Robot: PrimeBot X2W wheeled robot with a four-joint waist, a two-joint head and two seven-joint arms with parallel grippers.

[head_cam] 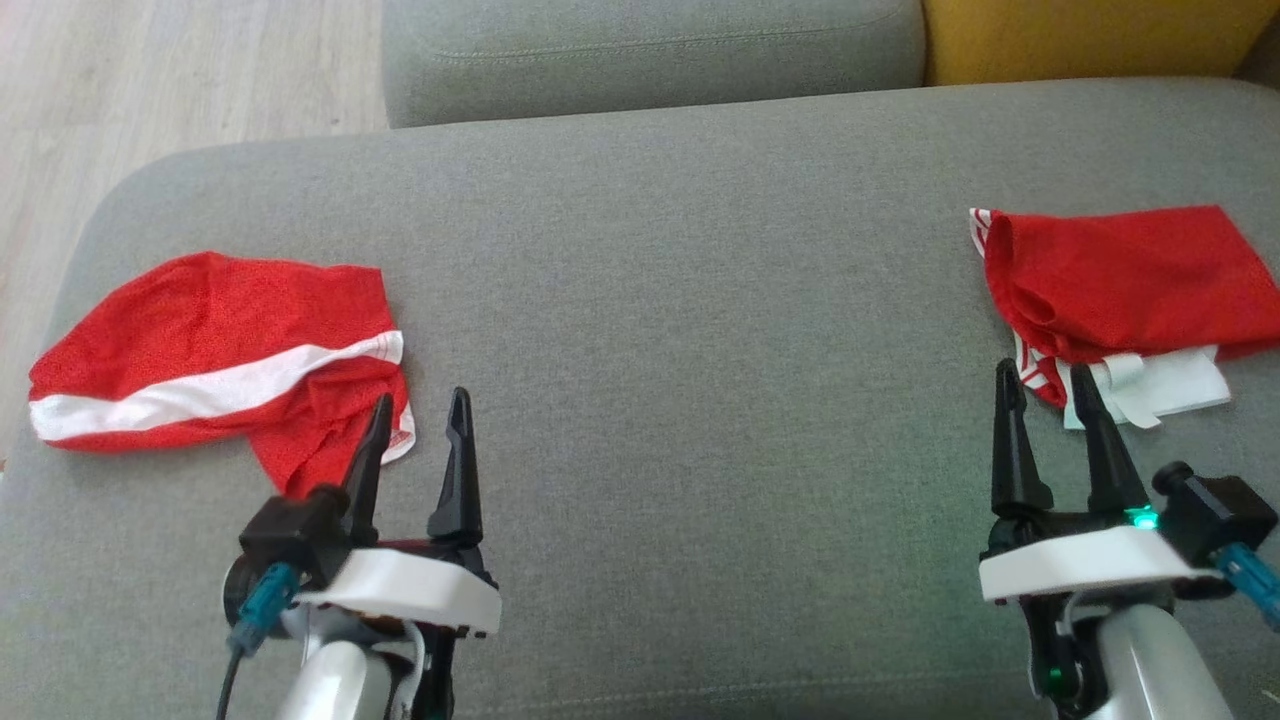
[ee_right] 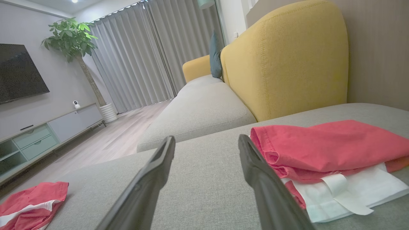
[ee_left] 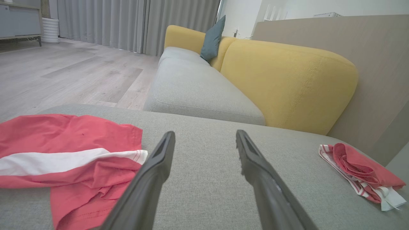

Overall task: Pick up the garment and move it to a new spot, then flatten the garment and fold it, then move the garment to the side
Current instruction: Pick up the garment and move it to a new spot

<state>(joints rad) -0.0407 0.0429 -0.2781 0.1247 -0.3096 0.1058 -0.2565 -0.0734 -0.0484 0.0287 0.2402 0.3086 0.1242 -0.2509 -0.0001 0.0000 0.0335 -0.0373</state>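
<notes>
The rumpled garment [head_cam: 210, 350], red with a white band, lies in a loose heap at the left edge of the grey seat cushion [head_cam: 700, 300], its near corner crumpled and turned under. I judge that this is the piece to be worked. It has not been lifted, spread or folded, so every step of the task is yet to be done for it: the carry to a new spot, the flattening, the fold and the move aside.

Well apart from it, at the right edge of the cushion, lies a folded garment [head_cam: 1120, 280], red over white, in a compact rectangle. It looks finished and set aside.

The left gripper [head_cam: 422, 400] hovers near the front edge with its fingers spread and nothing between them. In the head view its left finger crosses the rumpled garment's near corner, but I cannot tell whether they touch. The right gripper [head_cam: 1040, 370] is likewise spread and empty, its tips just beside the folded garment's near left corner.

No writing can be read. A white tab [head_cam: 1130, 385] sticks out at the folded garment's near edge and looks blank. The garments show no logo, and neither the yellow backrest [ee_left: 287, 83] nor the television [ee_right: 19, 73] shows a brand mark.
</notes>
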